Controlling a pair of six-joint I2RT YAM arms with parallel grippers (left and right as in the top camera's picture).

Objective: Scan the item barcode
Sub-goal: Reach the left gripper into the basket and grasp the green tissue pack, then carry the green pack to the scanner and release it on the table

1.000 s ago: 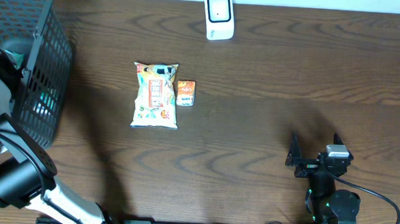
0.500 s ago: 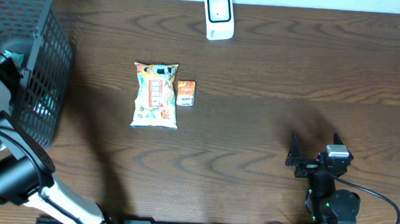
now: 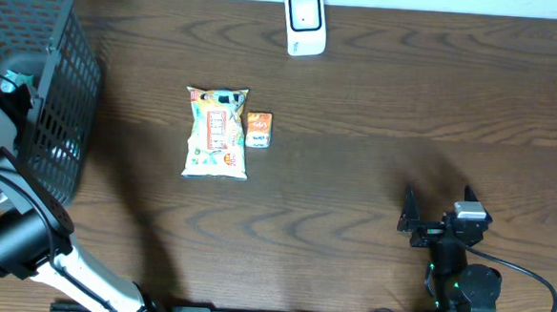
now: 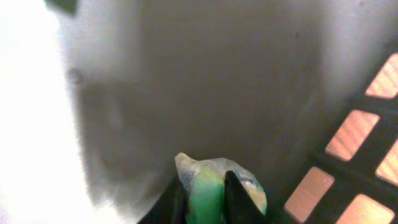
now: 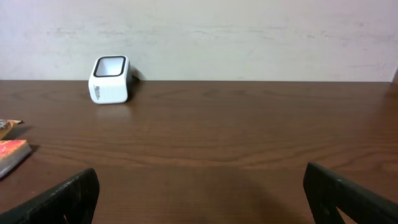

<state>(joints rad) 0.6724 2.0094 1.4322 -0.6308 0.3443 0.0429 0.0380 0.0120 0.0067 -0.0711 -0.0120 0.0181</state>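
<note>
A mock shop checkout, staged on a dark wooden table (image 3: 375, 132). A white barcode scanner (image 3: 304, 24) stands at 12 o'clock, a black mesh shopping basket (image 3: 67, 88) at 10 o'clock. A snack bag (image 3: 217, 134) and a small orange box (image 3: 259, 130) lie left of centre. A plain pale wall (image 5: 249, 37) stands behind.

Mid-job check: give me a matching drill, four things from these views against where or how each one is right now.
1 white scanner
2 snack bag
3 green packet
4 right end effector

A open, holding nothing
B pinched by the left end effector
C far table edge
D flat beside the small orange box

Pairs: 1-C, 2-D, 3-B, 4-A
</note>
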